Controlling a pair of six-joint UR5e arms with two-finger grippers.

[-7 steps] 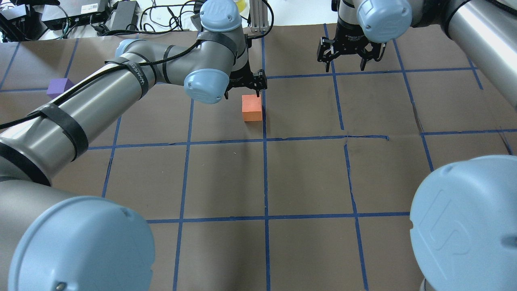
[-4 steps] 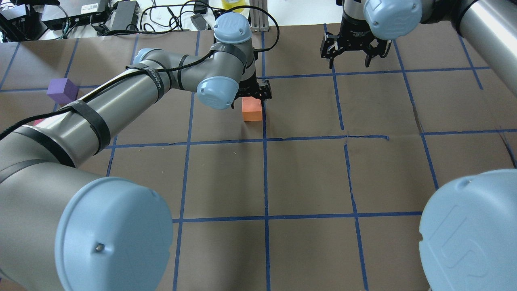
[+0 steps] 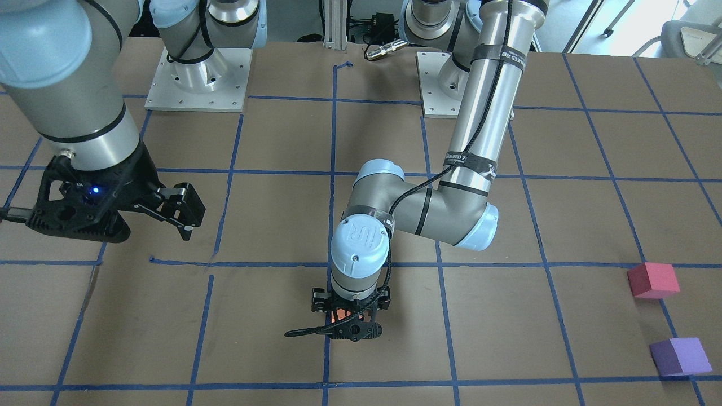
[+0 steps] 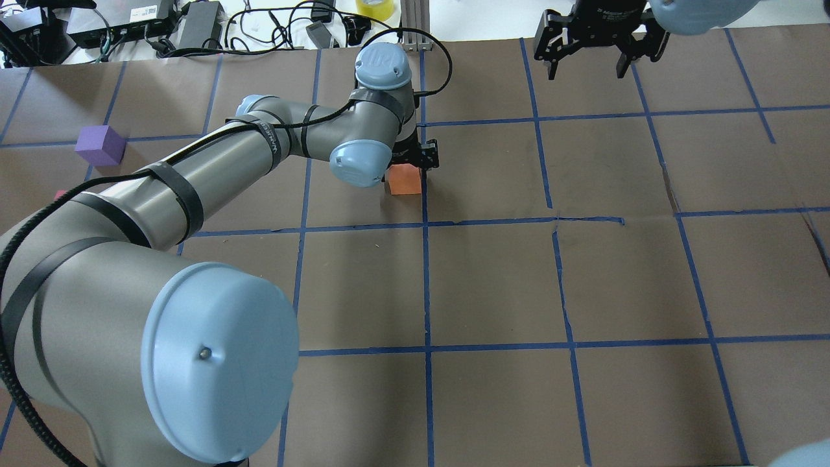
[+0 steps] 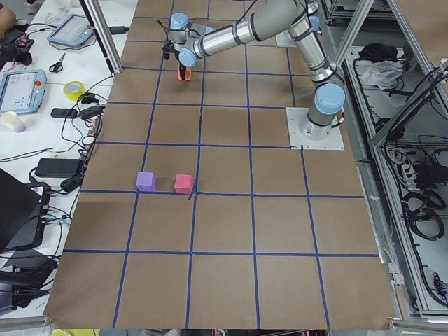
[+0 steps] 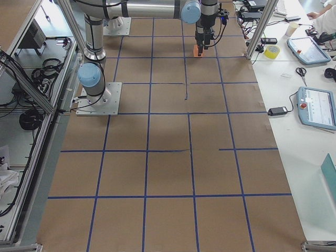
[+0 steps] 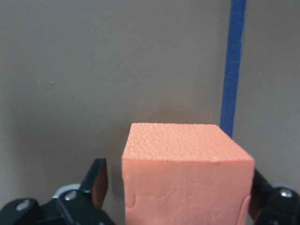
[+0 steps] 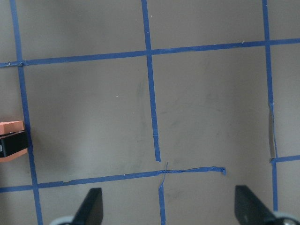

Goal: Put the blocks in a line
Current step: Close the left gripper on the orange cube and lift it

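Observation:
The orange block (image 4: pixel 403 181) sits on the brown table next to a blue tape line. My left gripper (image 4: pixel 408 167) is low over it, open. In the left wrist view the block (image 7: pixel 187 173) stands between the two fingers (image 7: pixel 97 185), with a small gap on one side. The purple block (image 4: pixel 99 145) and the pinkish-red block (image 3: pixel 652 280) sit side by side far to my left, apart from each other. My right gripper (image 4: pixel 587 55) is open and empty, raised near the far edge. The orange block shows at the left edge of the right wrist view (image 8: pixel 10 126).
Cables, power bricks and a yellow tape roll (image 4: pixel 373 8) lie beyond the table's far edge, by an aluminium post (image 4: pixel 415 26). The two arm bases (image 3: pixel 197 79) stand at my side. Blue tape lines divide the brown cover into squares.
My left gripper has come down around the orange block, which has not moved. My right gripper has risen almost straight up, still open.

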